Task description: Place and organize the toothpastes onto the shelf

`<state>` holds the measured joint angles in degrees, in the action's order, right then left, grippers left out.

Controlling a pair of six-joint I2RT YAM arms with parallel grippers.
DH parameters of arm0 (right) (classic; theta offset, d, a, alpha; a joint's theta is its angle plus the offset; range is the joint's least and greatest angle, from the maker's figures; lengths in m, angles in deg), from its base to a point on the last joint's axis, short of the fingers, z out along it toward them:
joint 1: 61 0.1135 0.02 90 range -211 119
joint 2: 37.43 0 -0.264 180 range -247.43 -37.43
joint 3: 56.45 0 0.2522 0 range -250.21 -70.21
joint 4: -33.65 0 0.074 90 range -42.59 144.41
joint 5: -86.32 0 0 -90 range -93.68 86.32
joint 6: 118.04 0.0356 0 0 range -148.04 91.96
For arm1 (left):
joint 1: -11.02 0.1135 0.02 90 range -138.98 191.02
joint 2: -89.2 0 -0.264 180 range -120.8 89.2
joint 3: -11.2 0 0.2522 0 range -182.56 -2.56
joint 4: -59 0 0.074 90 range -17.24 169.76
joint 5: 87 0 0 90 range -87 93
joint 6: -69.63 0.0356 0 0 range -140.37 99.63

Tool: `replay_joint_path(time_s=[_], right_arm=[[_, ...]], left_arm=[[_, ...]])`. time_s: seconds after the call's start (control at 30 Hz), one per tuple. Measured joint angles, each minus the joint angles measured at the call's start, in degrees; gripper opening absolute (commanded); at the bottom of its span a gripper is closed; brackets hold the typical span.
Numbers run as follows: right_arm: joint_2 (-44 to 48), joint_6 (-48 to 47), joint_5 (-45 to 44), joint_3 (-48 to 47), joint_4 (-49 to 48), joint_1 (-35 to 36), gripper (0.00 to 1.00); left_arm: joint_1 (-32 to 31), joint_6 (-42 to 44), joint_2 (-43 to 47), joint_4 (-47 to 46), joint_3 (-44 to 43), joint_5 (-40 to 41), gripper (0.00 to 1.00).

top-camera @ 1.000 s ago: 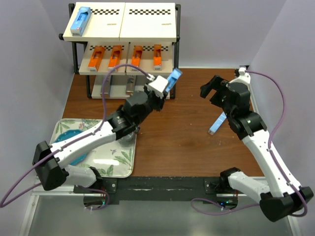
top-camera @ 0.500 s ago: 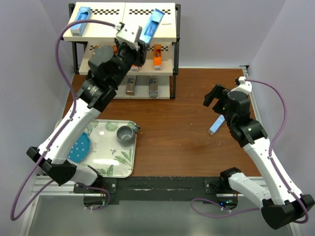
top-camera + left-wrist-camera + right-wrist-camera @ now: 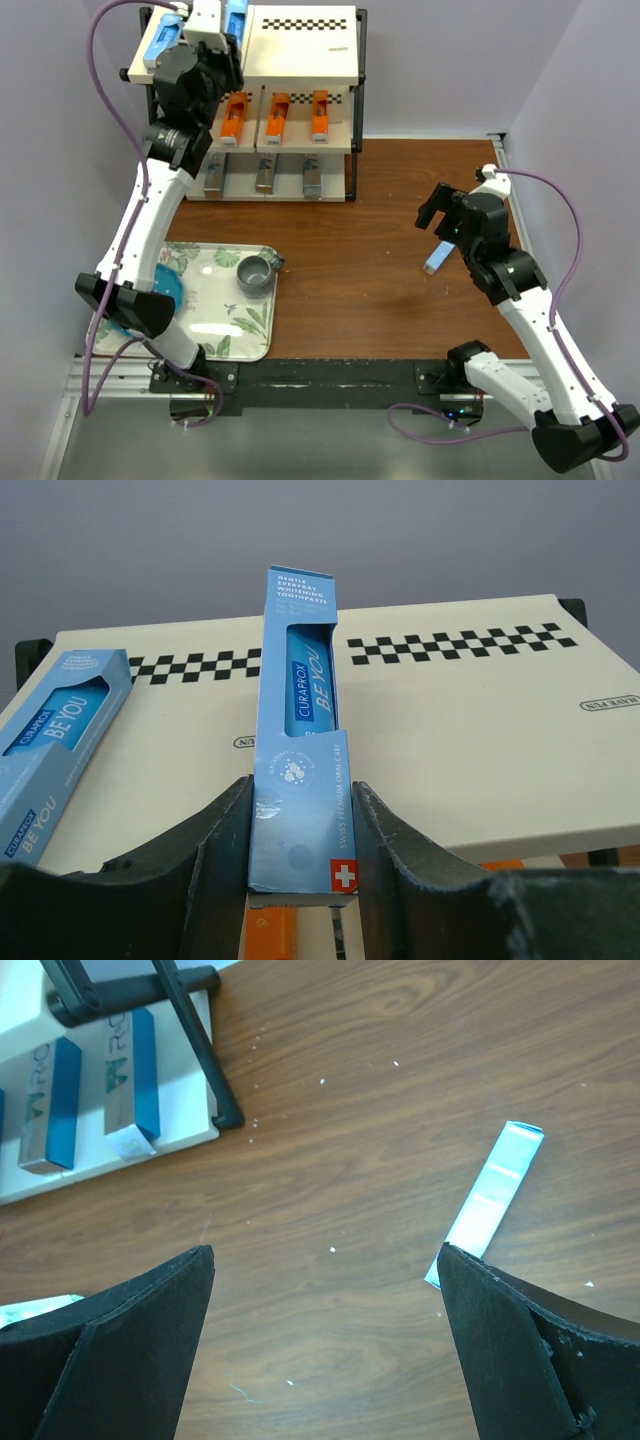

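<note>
My left gripper (image 3: 302,786) is shut on a light blue toothpaste box (image 3: 298,700), held over the left half of the shelf's (image 3: 480,730) top board. From above, that gripper (image 3: 216,28) and the box (image 3: 236,17) sit at the shelf's (image 3: 300,45) top left. Another light blue box (image 3: 163,40) lies just left of it. Four orange boxes (image 3: 277,115) rest on the middle tier, and three dark blue ones (image 3: 264,175) on the bottom tier. One light blue box (image 3: 440,253) lies on the table. My right gripper (image 3: 445,220) hovers open above it (image 3: 490,1200).
A leaf-patterned tray (image 3: 225,330) at the near left holds a grey cup (image 3: 255,273) and a blue plate (image 3: 165,295). Grey walls close in on both sides. The shelf's black leg (image 3: 205,1060) shows in the right wrist view.
The left arm has swung from mid-table up and left to the shelf's top tier, carrying the light blue box. The right gripper has drifted slightly nearer, still open.
</note>
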<state>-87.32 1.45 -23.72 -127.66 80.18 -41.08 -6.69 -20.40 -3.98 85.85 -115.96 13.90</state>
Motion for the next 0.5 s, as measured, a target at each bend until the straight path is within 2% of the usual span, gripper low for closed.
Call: replay_joint_path(time_s=[0.27, 0.5], right_arm=[[0.46, -2.03, -0.42, 0.59, 1.09, 0.00, 0.98], [0.44, -3.15, -1.44, 0.61, 1.11, 0.00, 0.98]], left_arm=[[3.69, -3.85, -4.55, 1.73, -6.21, -0.52, 0.06], [4.59, -6.80, -6.93, 2.01, -7.91, -1.73, 0.10]])
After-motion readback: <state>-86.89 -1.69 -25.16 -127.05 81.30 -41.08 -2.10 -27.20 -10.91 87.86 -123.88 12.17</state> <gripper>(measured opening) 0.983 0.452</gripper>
